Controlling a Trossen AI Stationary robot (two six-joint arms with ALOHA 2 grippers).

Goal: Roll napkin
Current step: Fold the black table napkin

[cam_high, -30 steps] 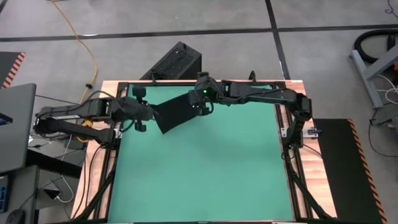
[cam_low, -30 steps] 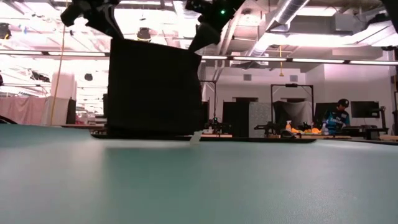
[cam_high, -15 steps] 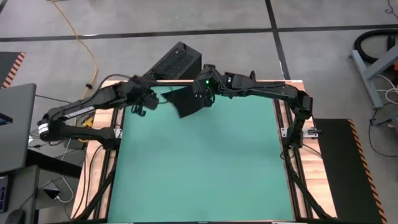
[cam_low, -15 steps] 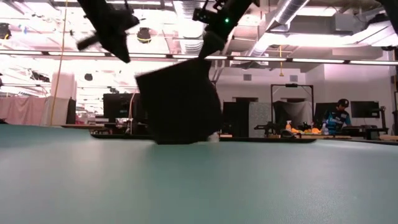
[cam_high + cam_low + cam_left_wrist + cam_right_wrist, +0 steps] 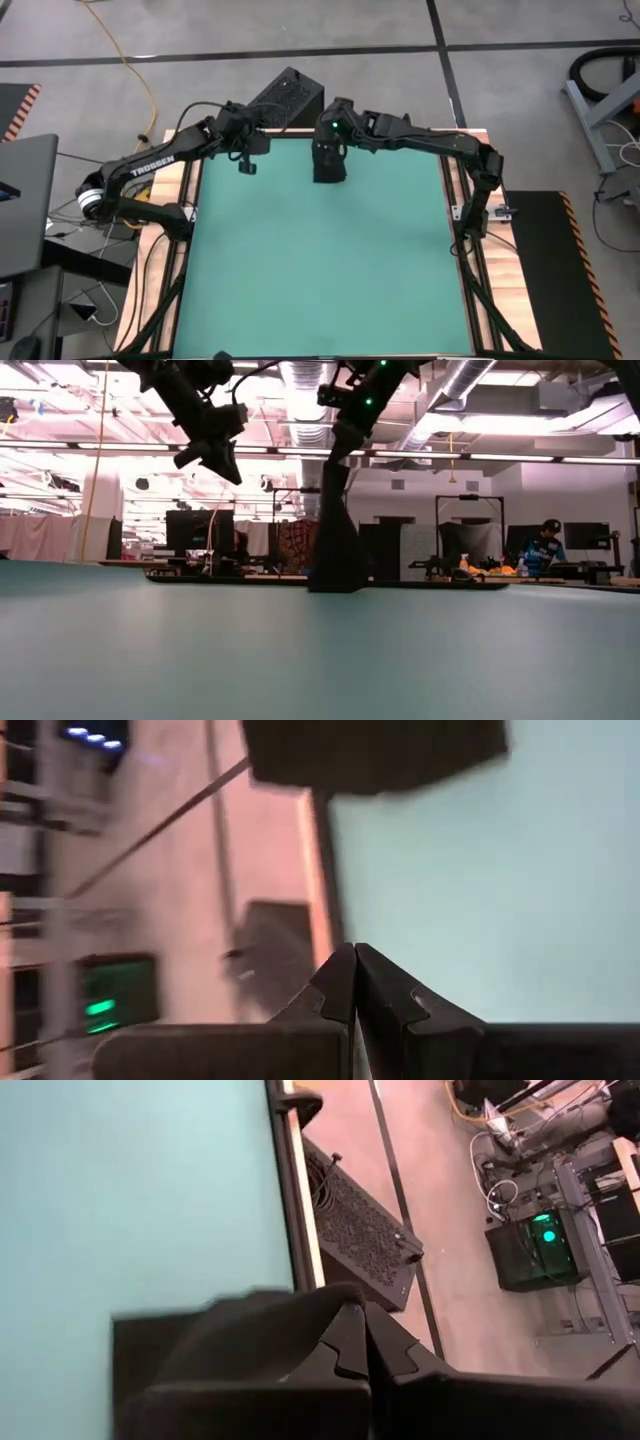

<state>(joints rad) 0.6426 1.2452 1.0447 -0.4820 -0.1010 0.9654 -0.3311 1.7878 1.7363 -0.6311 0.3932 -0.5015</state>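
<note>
Right gripper [image 5: 331, 150] high, pinching hanging napkin [image 5: 329, 166]; left gripper [image 5: 246, 163] raised, closed empty.

Right gripper [image 5: 331, 150] pinching hanging napkin [image 5: 330, 166] — left gripper [image 5: 247, 162] apart, empty

Your low view is backlit: bright ceiling lights [image 5: 300, 385] wash pink-white and turn the arms to silhouettes. Your left wrist view smears with motion blur. From above, the surface [image 5: 330, 270] is evenly lit, with soft shadows.

Napkin [image 5: 330, 165] hanging from right tool [image 5: 331, 140]
</note>
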